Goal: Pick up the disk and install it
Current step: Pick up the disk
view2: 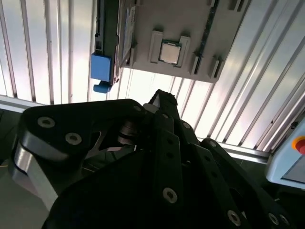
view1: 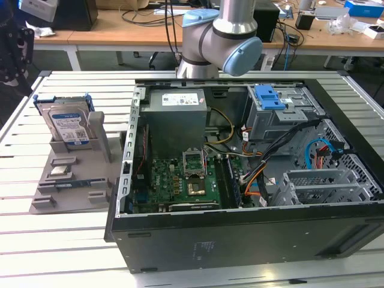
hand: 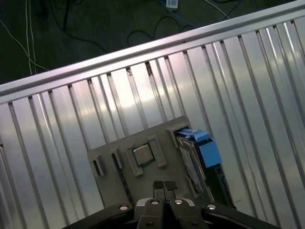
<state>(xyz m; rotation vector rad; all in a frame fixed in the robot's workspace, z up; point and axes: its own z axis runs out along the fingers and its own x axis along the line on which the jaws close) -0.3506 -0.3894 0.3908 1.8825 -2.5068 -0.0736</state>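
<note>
Ribbed aluminium slats are forming the table, with wooden desks and loose cables running behind it.

At the exterior view's left, a grey moulded plastic holder is lying on the slats and carrying three parts. The disk, a rectangular silver hard drive with a white-and-blue label and blue plastic side rails, is standing upright in the holder's rear slot. A small square silver processor chip is lying flat in a recess just in front of it, apart from the drive.

Toward the middle, a black metal computer case is lying on its side with the cover off. Inside it, a grey power supply box is sitting above a green motherboard. Further right, a bare blue plastic bracket is resting on the upper grey drive bay, and orange and blue cables are trailing past a perforated silver drive cage. A silver and pale blue robot arm is rising behind the case.

In the first wrist view the gripper is hovering over the holder, its fingertips pressing together with nothing between them. The chip is lying just beyond the tips, and the disk is standing edge-on beside it, untouched.
</note>
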